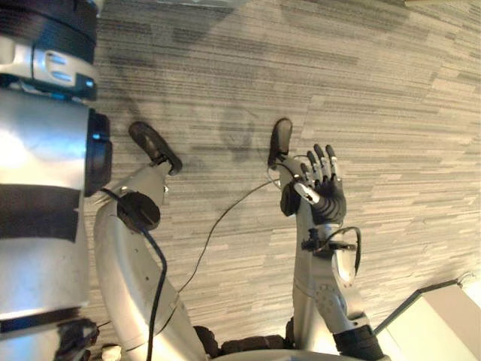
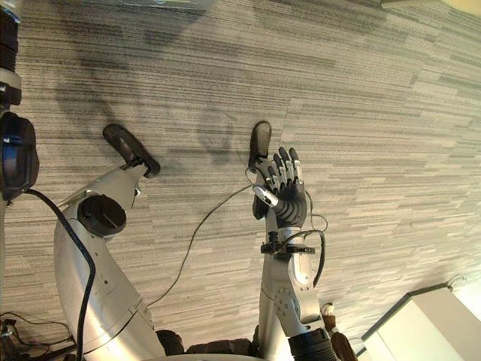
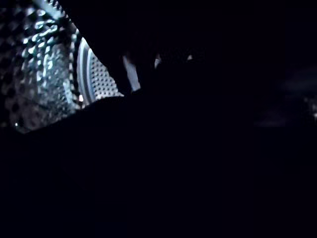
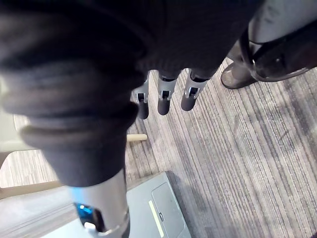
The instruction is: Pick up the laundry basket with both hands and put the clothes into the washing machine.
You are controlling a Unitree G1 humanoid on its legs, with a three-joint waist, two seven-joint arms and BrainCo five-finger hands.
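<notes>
Right hand [image 1: 322, 189] hangs above the carpet [image 1: 391, 113], boxy unit [image 1: 443, 320] to its right.

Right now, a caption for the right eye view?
Right hand open above striped grey carpet, holding nothing.

Indoor room with office-style striped grey carpet [image 1: 391, 105] and a perforated washer drum [image 3: 44, 69].
</notes>
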